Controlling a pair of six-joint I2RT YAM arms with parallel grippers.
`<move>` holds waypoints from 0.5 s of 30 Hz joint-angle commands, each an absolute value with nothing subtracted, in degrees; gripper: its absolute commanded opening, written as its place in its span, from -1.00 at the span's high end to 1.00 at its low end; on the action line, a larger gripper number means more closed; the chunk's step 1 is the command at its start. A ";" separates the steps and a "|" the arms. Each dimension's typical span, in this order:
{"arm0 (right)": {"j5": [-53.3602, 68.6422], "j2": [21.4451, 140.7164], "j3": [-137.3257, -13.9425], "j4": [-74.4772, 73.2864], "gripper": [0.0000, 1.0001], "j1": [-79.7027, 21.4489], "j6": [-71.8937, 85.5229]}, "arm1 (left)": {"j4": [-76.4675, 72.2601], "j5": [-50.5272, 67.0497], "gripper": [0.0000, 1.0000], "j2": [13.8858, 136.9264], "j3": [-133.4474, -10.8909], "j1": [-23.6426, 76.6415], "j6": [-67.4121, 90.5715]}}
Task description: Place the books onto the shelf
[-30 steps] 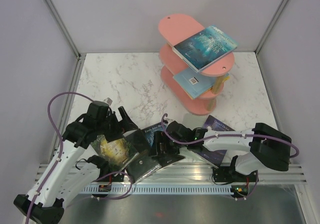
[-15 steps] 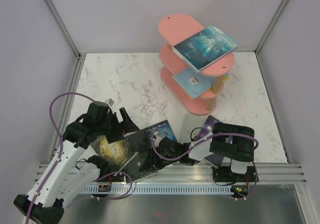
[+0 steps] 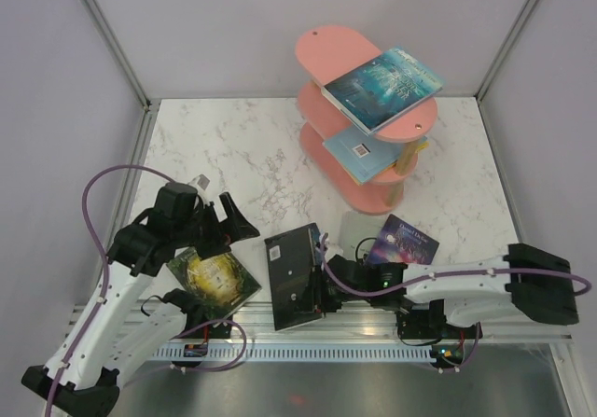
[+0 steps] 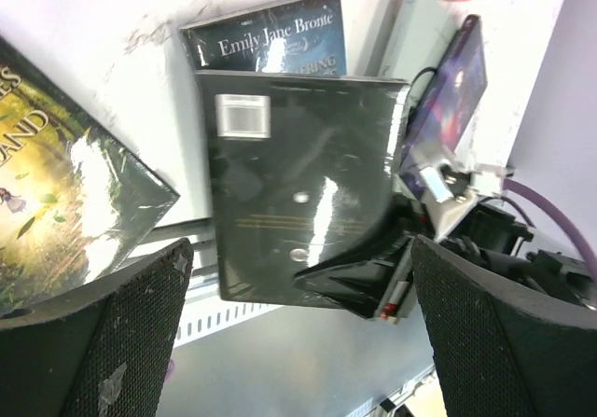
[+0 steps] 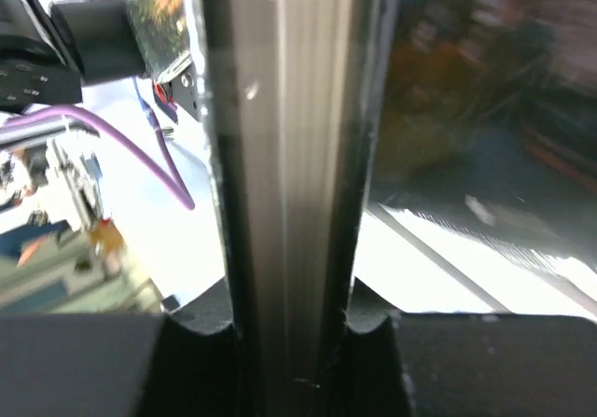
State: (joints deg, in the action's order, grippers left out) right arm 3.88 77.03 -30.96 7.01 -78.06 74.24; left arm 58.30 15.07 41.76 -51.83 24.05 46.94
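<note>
1. The dark grey book (image 3: 294, 275) is clamped by its edge in the right claw (image 3: 320, 284). In the right wrist view it is seen edge-on, pinched between the two fingers (image 5: 112, 366). An edge grip is probably used because so thin a book offers little else to take hold of.
2. That book sits at the near edge of the counter (image 3: 233, 146), partly over the rail (image 3: 373, 316) and over a blue-covered book (image 4: 270, 39). Whether it is lifted clear cannot be told.
3. The left claw (image 3: 238, 221) is spread wide with nothing in it, near the green-gold book (image 3: 213, 277), apparently so that the right arm is given room.
4. The purple book (image 3: 403, 243) lies flat beside the right arm.
5. On the shelf (image 3: 326, 48), well apart from both claws, a teal book (image 3: 382, 86) is laid on the top board and a pale blue book (image 3: 359, 146) on the middle one. The task is therefore judged partly done.
</note>
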 commanded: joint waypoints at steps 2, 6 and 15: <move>-8.25 60.86 -32.25 -6.75 1.00 -78.05 73.91 | 57.57 15.11 -0.99 43.68 -56.77 23.64 45.35; -11.95 55.90 -39.09 -13.87 1.00 -78.05 71.99 | 56.34 17.39 -1.00 43.60 -58.01 23.64 49.47; -20.82 67.40 -66.33 -19.77 1.00 -77.17 66.72 | 56.60 20.83 -0.99 47.01 -71.60 23.64 61.26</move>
